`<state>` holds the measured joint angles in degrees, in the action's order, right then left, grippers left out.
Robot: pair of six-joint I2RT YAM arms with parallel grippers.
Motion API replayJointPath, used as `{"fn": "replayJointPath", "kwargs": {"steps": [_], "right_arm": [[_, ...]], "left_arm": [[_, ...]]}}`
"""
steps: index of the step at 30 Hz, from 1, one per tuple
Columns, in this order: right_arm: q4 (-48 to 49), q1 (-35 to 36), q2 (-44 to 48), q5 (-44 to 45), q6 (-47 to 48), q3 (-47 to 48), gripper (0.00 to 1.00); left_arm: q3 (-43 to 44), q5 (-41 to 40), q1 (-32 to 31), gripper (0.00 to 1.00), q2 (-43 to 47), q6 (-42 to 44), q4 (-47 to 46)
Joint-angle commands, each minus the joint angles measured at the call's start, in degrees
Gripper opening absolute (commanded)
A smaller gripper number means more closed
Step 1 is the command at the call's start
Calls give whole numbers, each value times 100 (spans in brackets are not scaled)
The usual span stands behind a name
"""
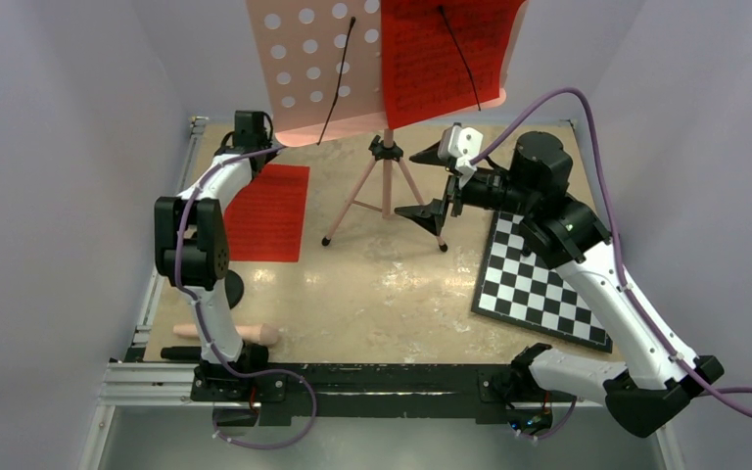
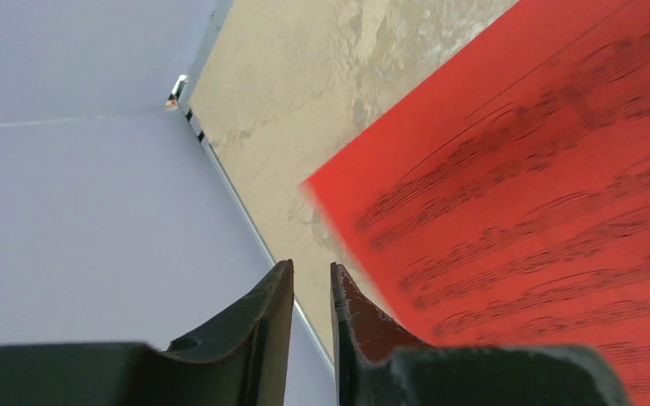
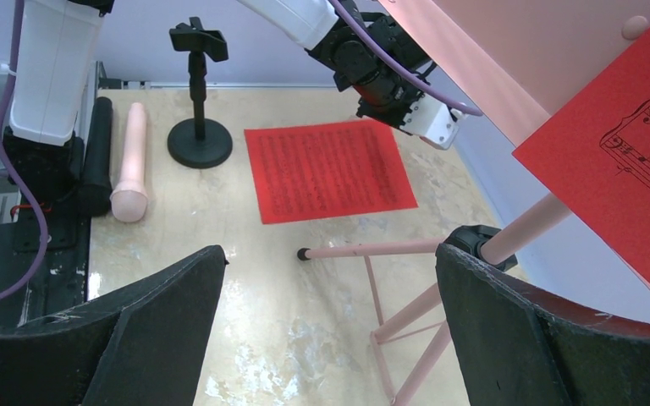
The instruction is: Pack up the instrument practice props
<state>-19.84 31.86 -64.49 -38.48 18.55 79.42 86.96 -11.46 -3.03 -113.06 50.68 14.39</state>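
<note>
Your right tool point(image 1: 429, 183) gapes empty just right of the upright pole of the music stand point(image 1: 387, 186); left of that stand, a red page point(image 1: 266, 212) lies flat on the desk point(image 1: 382, 284) beside your barely parted, empty left tool point(image 2: 311, 275).

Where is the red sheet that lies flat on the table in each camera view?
Top external: the red sheet lies left of centre, on the table's left side.
Left wrist: it fills the right side, cut off by the picture's edge.
Right wrist: it lies flat at upper centre.
Shared landmark: the tan table around it.
</note>
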Motion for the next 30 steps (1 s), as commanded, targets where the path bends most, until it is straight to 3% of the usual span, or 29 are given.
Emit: {"fn": "replayJointPath", "kwargs": {"steps": [1, 6, 11, 18, 24, 28, 30], "right_arm": [[118, -39, 117, -14, 0, 59, 99], [110, -50, 106, -90, -17, 138, 99], [-252, -111, 182, -161, -37, 449, 99], [-1191, -530, 581, -317, -50, 1067, 99], [-1871, -1128, 444, -242, -765, 1997, 97], [-1385, -1755, 276, -494, -1626, 2347, 94], [-1106, -2013, 110, -616, -1948, 2517, 92]], "left_arm": [[104, -518, 30, 36, 278, 4, 22], [-235, -584, 30, 54, 608, 28, -478], [-592, -283, 30, 57, 1384, -304, 182], [-1215, 1723, 30, 56, 3122, -1510, 2642], [-2637, 3002, -110, 57, 4802, -1146, 2581], [-2510, 4535, -280, 57, 5335, -745, 3139], [-2173, 4931, -580, 56, 5446, -701, 3367]]}}
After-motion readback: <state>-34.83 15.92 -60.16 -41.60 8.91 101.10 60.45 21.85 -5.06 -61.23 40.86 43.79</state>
